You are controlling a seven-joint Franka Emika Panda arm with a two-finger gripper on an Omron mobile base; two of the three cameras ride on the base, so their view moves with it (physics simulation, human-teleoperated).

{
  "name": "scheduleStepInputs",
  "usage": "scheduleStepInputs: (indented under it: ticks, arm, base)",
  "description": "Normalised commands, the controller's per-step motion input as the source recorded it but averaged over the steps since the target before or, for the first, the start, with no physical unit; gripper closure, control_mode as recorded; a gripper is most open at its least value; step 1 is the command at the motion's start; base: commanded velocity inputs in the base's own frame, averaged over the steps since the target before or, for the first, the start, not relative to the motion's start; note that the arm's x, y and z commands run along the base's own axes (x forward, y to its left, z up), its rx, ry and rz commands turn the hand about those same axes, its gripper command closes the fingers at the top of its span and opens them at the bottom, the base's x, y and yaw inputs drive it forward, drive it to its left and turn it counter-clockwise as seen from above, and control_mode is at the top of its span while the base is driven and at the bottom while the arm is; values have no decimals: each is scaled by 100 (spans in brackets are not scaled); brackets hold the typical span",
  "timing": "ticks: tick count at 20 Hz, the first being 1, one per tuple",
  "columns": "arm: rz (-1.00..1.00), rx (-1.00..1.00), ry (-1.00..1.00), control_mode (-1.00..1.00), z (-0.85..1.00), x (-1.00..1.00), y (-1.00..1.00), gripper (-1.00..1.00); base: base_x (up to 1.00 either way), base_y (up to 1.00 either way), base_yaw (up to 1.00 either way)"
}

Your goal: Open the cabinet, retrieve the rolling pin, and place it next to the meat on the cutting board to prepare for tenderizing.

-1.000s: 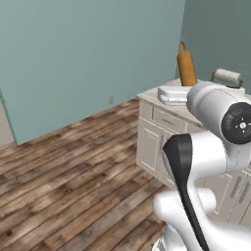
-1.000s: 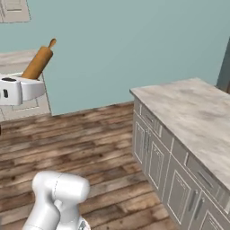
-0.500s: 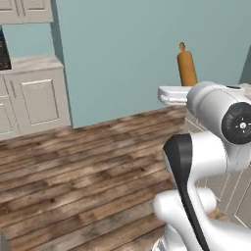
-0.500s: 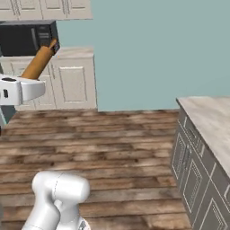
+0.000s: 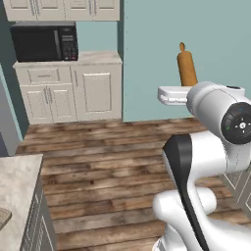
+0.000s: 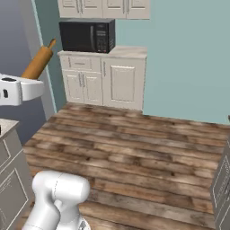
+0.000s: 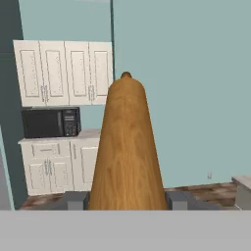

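Note:
The orange-brown rolling pin (image 5: 187, 67) stands upright out of my gripper (image 5: 188, 86), which is shut on its lower part, high above the wooden floor. From the other side the rolling pin (image 6: 38, 61) tilts up to the right out of the gripper (image 6: 26, 77). In the hand view the rolling pin (image 7: 127, 147) fills the middle, clamped between the two dark fingertips (image 7: 76, 200) of the gripper (image 7: 126, 201). A sliver of something flat and light brown (image 5: 3, 217), possibly the cutting board, lies on a grey counter at the left edge. The meat is out of view. I cannot tell whether the task's cabinet is among the wall cabinets ahead.
Cream wall cabinets (image 5: 63, 10) with shut doors hang over a black microwave (image 5: 45, 42) on a base cabinet (image 5: 73, 88) against the teal wall. Grey counter (image 5: 17, 196) lies at lower left, another cabinet corner (image 6: 222, 179) at right. Wooden floor (image 6: 134, 143) stretches between.
The whole scene has swung sideways, so the base has turned: the counter slid out and the microwave wall came into view. The rolling pin stays in the gripper as before.

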Motion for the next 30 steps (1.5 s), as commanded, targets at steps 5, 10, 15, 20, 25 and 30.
scheduleStepInputs:
  ticks: [5, 10, 15, 20, 25, 30]
  arm:
    - [0, 0, 0, 100, 0, 0, 0, 100]
    - [0, 0, 0, 100, 0, 0, 0, 100]
    - [0, 0, 0, 100, 0, 0, 0, 100]
    - [0, 0, 0, 100, 0, 0, 0, 100]
    - [0, 0, 0, 100, 0, 0, 0, 100]
    - [0, 0, 0, 100, 0, 0, 0, 100]
  base:
    - [0, 18, 51]
    - [0, 19, 51]
    - [0, 20, 51]
    - [0, 11, 50]
    - [7, 2, 49]
    - [28, -1, 48]
